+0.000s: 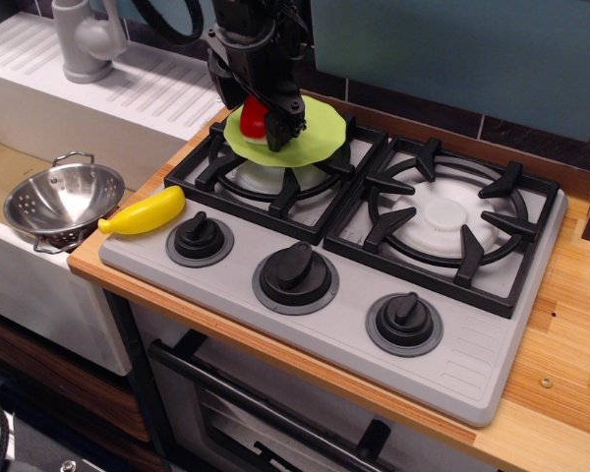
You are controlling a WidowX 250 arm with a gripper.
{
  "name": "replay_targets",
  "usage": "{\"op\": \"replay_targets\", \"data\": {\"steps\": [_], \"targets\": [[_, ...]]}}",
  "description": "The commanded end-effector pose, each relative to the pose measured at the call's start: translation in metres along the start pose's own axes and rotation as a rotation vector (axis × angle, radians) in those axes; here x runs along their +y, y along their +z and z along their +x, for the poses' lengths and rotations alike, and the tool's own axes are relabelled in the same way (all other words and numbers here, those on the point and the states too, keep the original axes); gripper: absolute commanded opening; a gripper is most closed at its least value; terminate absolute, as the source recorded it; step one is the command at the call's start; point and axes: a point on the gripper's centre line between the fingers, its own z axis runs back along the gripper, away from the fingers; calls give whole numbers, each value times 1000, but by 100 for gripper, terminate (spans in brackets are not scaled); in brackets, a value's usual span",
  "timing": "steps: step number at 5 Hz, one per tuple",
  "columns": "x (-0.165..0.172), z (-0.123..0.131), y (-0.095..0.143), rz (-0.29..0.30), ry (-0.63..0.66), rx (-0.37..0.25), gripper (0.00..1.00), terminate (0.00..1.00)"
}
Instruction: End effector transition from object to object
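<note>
My black gripper hangs from the top of the view over the green plate, which lies on the left burner grate. A red toy food piece with a white base sits on the plate between the fingers. I cannot tell whether the jaws are closed on the red piece or only stand around it. A yellow toy banana lies at the stove's front left corner, apart from the gripper.
The grey stove has a second black grate on the right and three black knobs along the front. A metal colander sits in the sink at left, with a grey faucet behind. A wooden counter lies at right.
</note>
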Motion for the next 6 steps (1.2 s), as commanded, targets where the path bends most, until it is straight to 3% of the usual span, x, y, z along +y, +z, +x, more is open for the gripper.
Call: {"op": "replay_targets", "data": {"steps": [1,2,4,5,6], "targets": [[0,0,0,0,0,0,100,0],[1,7,20,7,-12,45,100,0],[8,7,43,5,-25,68,100,0],[11,27,64,18,-31,96,100,0],[20,13,74,-17,7,73,100,0]]}}
